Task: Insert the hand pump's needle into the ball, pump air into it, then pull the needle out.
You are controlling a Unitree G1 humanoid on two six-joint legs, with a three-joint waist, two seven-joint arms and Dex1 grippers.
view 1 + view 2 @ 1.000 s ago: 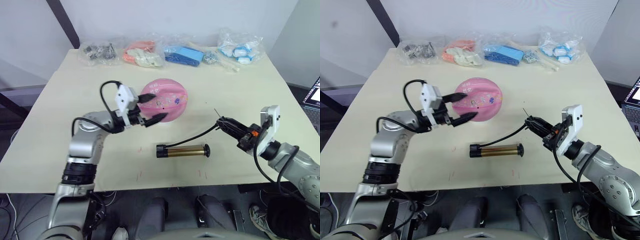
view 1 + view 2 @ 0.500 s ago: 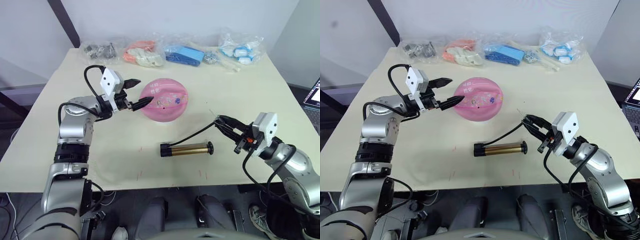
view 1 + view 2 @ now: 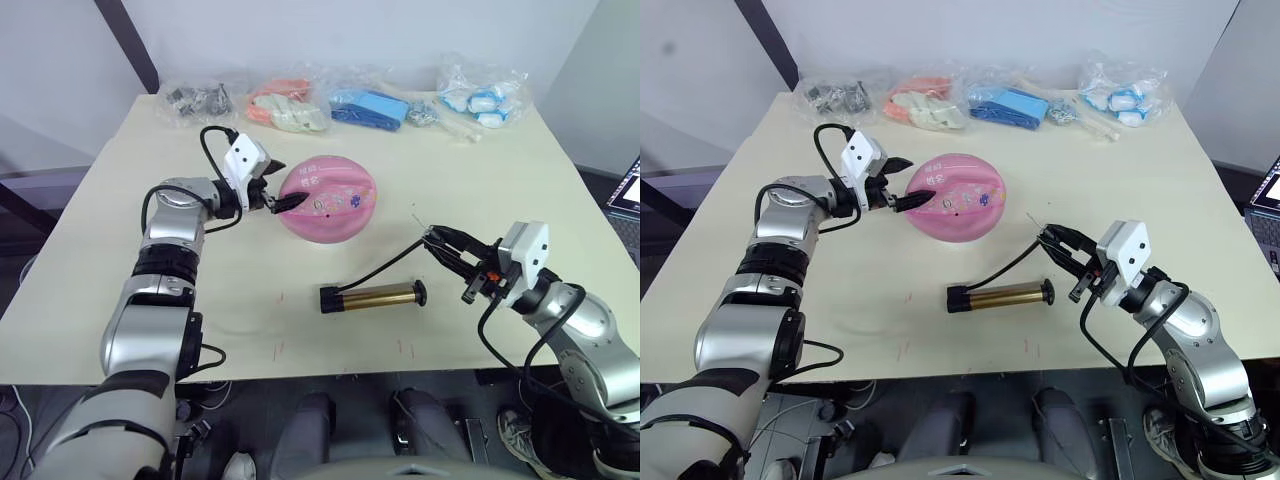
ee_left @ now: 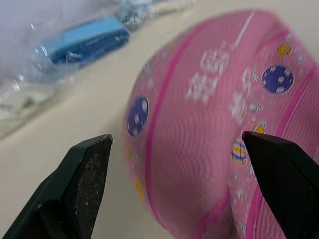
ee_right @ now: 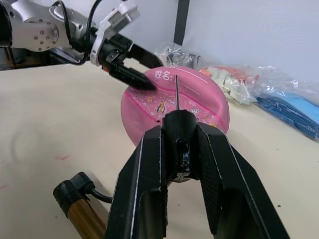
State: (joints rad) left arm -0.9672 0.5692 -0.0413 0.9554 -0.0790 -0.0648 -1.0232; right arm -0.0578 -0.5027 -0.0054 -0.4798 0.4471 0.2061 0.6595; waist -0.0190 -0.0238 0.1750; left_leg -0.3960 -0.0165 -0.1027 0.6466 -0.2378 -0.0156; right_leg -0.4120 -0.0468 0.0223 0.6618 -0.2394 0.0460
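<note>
— Ball point(image 3: 330, 200): resting on the table point(image 3: 500, 180), mid-table, just below a row of plastic bags point(image 3: 340, 105).
— Left tool point(image 3: 272, 192)?
— Spread open, fingers flanking the ball's left side, one fingertip point(image 3: 291, 201) at its surface.
— Right tool point(image 3: 432, 237)?
— Clamped on the needle point(image 5: 176, 94) fitting, pin aimed toward the ball, well apart from it.
— Hand pump point(image 3: 370, 297)?
— Lying flat near the table's front edge, hose curving up to the right tool.
</note>
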